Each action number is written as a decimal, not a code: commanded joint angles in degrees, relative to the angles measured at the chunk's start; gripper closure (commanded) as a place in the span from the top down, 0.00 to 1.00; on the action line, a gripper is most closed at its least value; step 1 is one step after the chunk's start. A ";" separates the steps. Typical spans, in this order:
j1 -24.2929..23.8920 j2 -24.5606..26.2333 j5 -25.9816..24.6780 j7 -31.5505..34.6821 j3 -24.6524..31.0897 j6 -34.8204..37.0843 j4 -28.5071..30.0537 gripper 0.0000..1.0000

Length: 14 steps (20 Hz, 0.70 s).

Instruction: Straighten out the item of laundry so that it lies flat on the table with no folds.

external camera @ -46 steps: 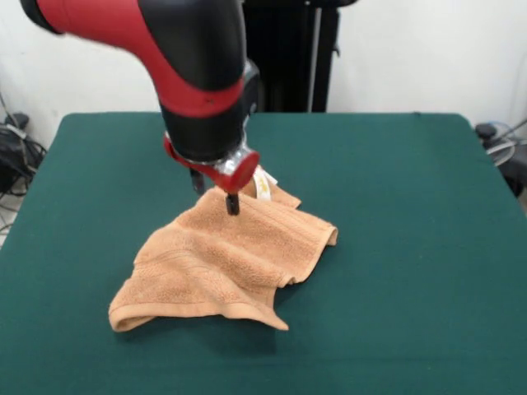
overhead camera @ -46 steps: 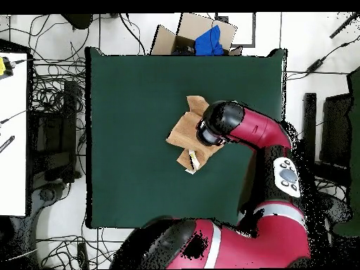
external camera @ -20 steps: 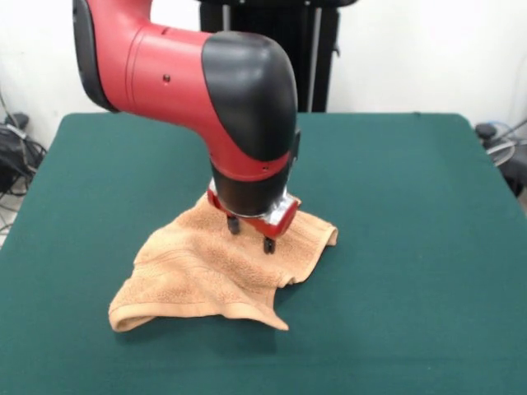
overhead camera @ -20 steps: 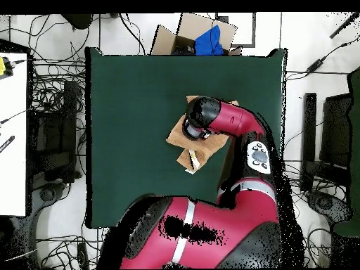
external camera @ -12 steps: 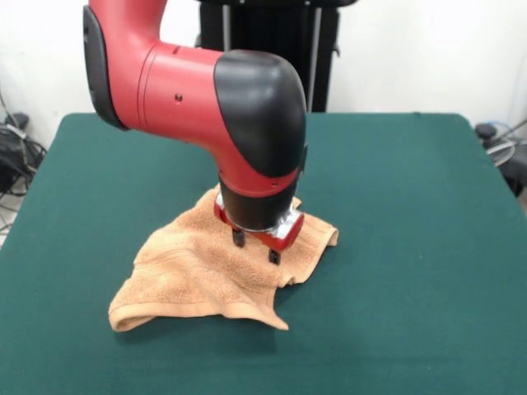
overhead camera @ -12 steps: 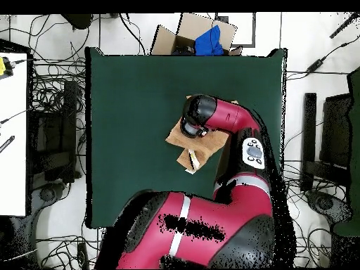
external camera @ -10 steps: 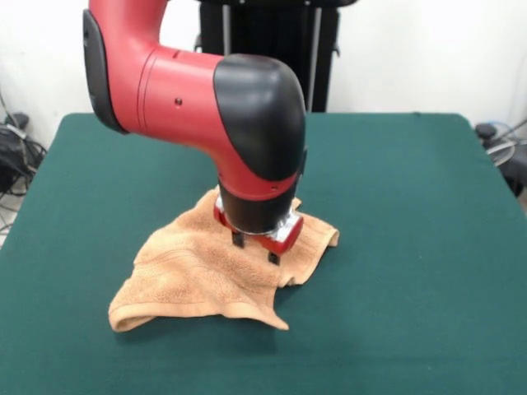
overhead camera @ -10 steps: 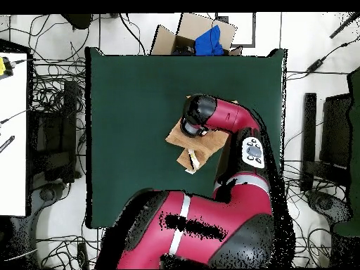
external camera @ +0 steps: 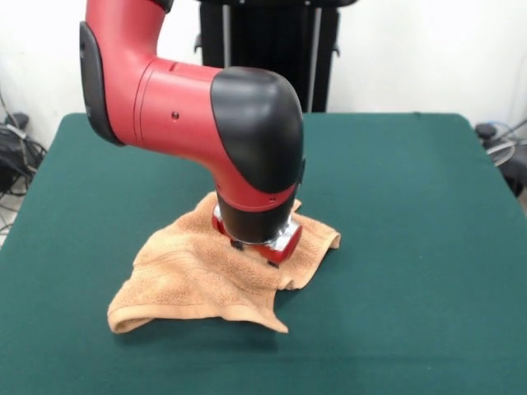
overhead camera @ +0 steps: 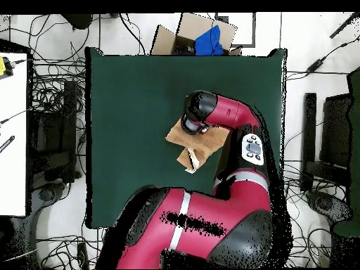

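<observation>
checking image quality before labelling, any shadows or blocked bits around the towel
Front view: soft, even light, only a faint shadow under the towel's lifted near edge; the gripper is sunk into the cloth. Overhead view: the arm covers much of the towel.

Dark green desk (external camera: 412,247), felt-like top, wide and rectangular, seen whole from overhead (overhead camera: 133,140). Carried just one thing: a peach-orange towel (external camera: 185,280), lying rumpled a little off the desk's middle, nowhere near flat. Near edge rolled under into a thick fold along the front left, one corner poking out toward the front. Right side bunched up and lifted in a small hump. Woven border band visible across the left part. From overhead, showed as a small orange patch (overhead camera: 177,133) with a pale tag at its lower edge. Bare green cloth all round the towel, well clear of every desk edge.
</observation>
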 commanded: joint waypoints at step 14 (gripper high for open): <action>4.58 8.06 0.44 8.77 2.57 7.50 -15.60 1.00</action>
